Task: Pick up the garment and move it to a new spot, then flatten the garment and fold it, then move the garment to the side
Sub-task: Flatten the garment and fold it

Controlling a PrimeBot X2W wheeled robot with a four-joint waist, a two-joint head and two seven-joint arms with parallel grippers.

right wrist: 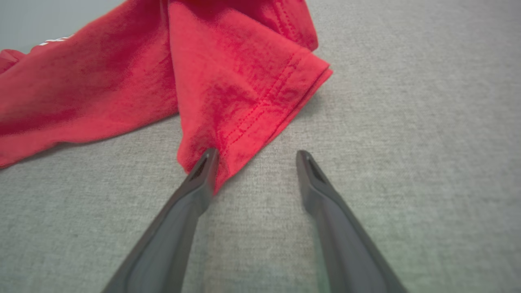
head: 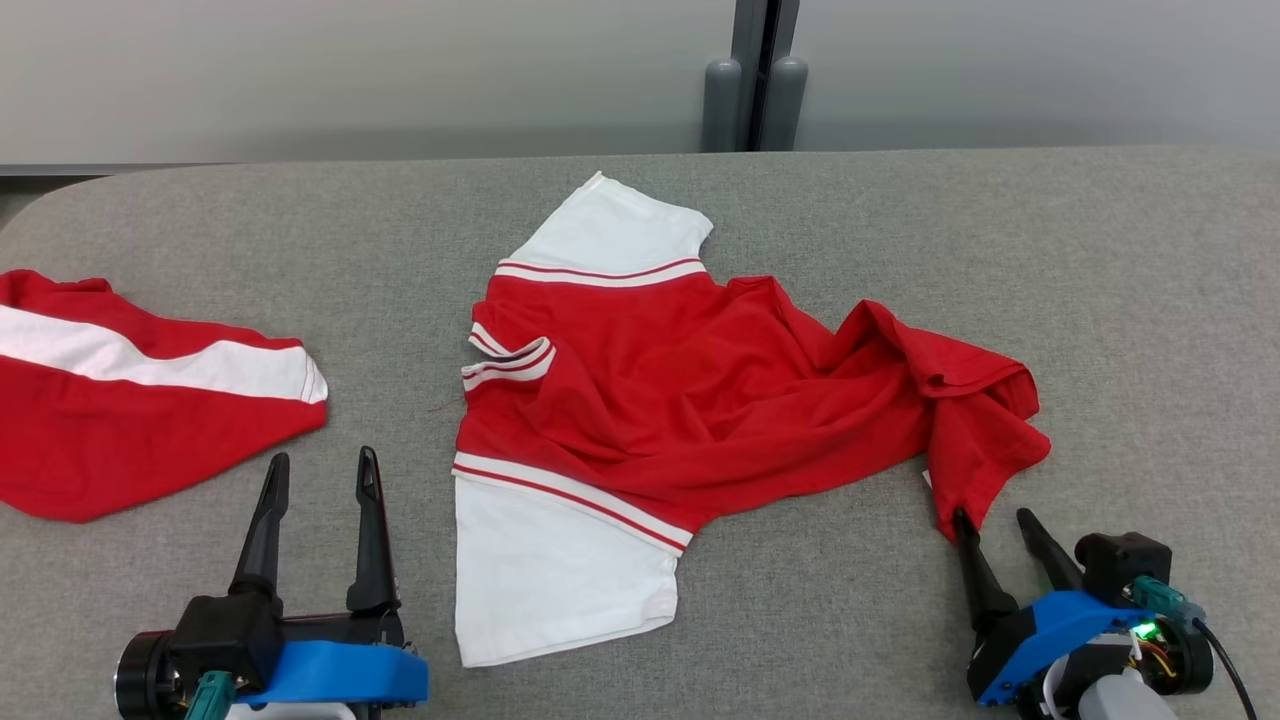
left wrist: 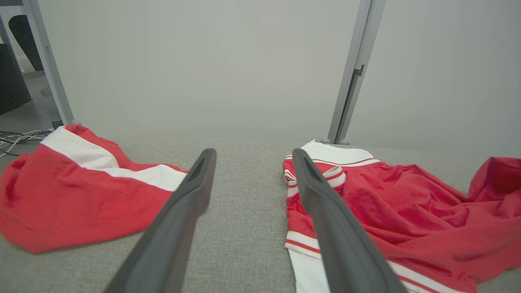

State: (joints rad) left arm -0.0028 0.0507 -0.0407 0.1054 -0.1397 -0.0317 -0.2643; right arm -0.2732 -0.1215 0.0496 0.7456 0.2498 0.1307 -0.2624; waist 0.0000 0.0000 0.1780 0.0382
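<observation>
Tools spread wide, empty: left tool (head: pixel 323 458) beside garment (head: pixel 700 390), right tool (head: pixel 993 516) fingertip (right wrist: pixel 208 156) touching its corner.

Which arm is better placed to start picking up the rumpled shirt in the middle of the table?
Right. The right gripper sits open, one finger at a red hem corner of the shirt; the left gripper, also open, points at the table between the shirt and the other garment.

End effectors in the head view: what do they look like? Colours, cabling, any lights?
Left end effector: two long, dark, tapered fingers on a black block, blue shell behind, teal connector. Right end effector: same build, plus a teal plug with a black cable, a green light and thin coloured wires beside it.
</observation>
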